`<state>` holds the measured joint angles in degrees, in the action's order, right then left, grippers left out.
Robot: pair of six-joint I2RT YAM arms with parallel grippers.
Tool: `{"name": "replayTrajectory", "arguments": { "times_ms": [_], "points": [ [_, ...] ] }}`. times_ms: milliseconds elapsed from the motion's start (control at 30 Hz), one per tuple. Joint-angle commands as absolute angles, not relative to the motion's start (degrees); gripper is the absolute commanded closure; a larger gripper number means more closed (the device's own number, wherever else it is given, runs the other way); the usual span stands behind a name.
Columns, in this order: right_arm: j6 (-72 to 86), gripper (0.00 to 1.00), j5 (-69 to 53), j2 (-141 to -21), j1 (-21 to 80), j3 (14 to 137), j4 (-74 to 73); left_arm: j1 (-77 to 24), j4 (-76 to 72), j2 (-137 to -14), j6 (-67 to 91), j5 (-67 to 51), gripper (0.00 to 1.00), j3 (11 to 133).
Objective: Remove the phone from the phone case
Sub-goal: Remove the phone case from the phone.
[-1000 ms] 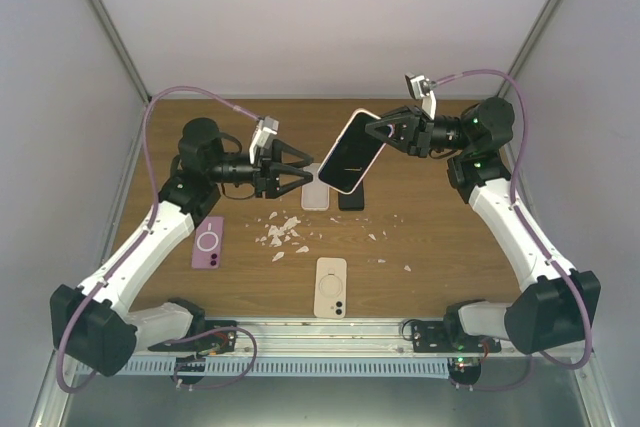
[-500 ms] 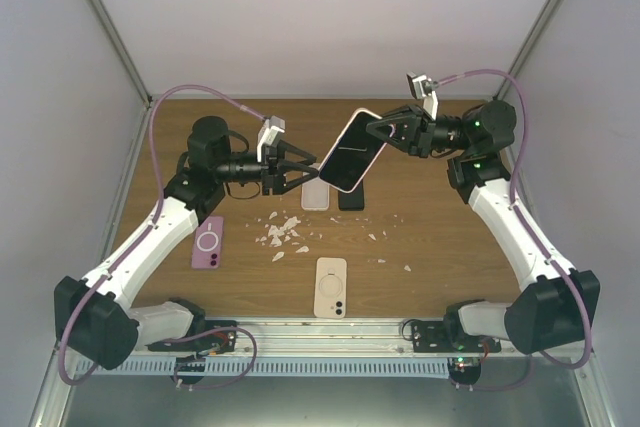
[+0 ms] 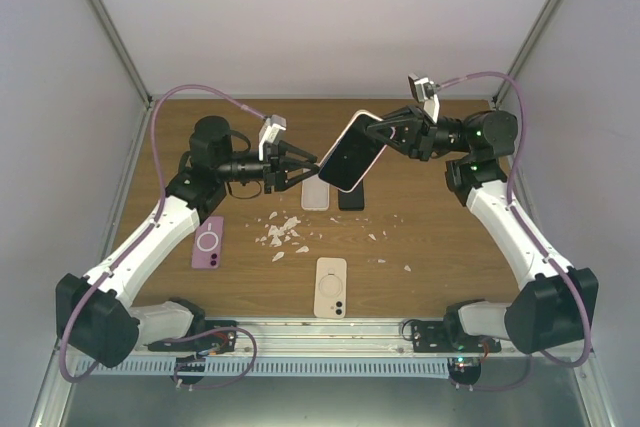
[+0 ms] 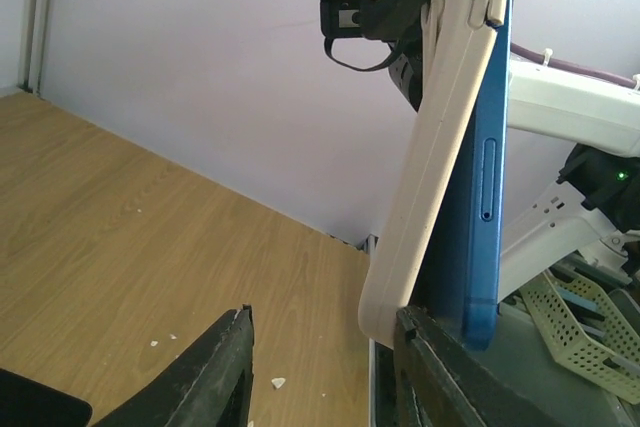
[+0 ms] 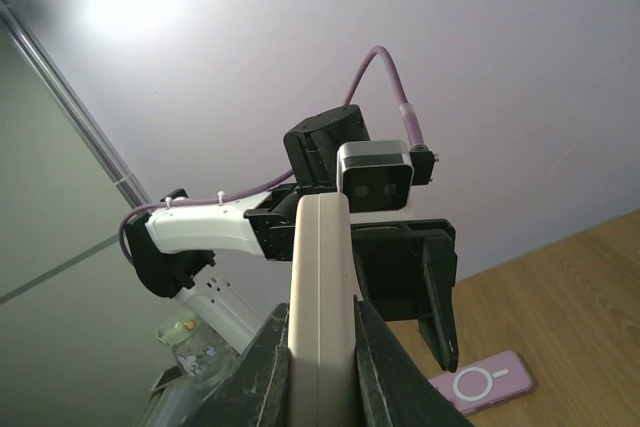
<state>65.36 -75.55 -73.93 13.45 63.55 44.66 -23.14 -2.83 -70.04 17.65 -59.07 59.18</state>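
A phone (image 3: 350, 155) in a cream phone case (image 3: 364, 118) hangs tilted above the middle of the table, screen toward the camera. My right gripper (image 3: 384, 132) is shut on its upper right end; in the right wrist view both fingers press the cream case (image 5: 320, 277) inside the right gripper (image 5: 320, 347). My left gripper (image 3: 309, 167) sits at the lower left corner, jaws partly open. In the left wrist view the blue phone edge (image 4: 487, 157) stands slightly apart from the case (image 4: 440, 147). One finger (image 4: 445, 372) of the left gripper (image 4: 325, 357) touches the case's bottom corner; the gap between the fingers is empty.
On the table lie a purple case (image 3: 208, 241), a cream case (image 3: 331, 286), a clear case (image 3: 315, 193) and a dark phone (image 3: 351, 197) under the raised phone. White crumbs (image 3: 283, 232) are scattered mid-table. Grey walls close in the sides and back.
My left gripper has moved right up to the phone's lower corner and its jaws have narrowed. The right gripper keeps its hold, nearly still.
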Motion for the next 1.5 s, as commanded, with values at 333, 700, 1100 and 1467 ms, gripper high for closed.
{"name": "replayTrajectory", "arguments": {
  "times_ms": [333, 700, 1100, 1467],
  "points": [
    [72.88, 0.99, -75.85, -75.13, 20.20, 62.25, 52.76, -22.74, -12.44, -72.00, 25.16, -58.18, 0.65, 58.41],
    [71.04, 1.00, -74.52, -77.10, 22.13, 62.05, 50.27, -23.45, -15.70, -72.11, 27.95, -59.38, 0.67, 58.18],
    [70.63, 0.99, -73.88, -80.28, 24.87, 62.72, 50.15, -25.14, -25.26, -72.42, 36.89, -63.90, 0.75, 54.98],
    [67.07, 1.00, -73.62, -82.35, 26.39, 62.99, 46.45, -25.16, -30.89, -71.83, 44.22, -62.70, 0.88, 50.14]
  ]
}}
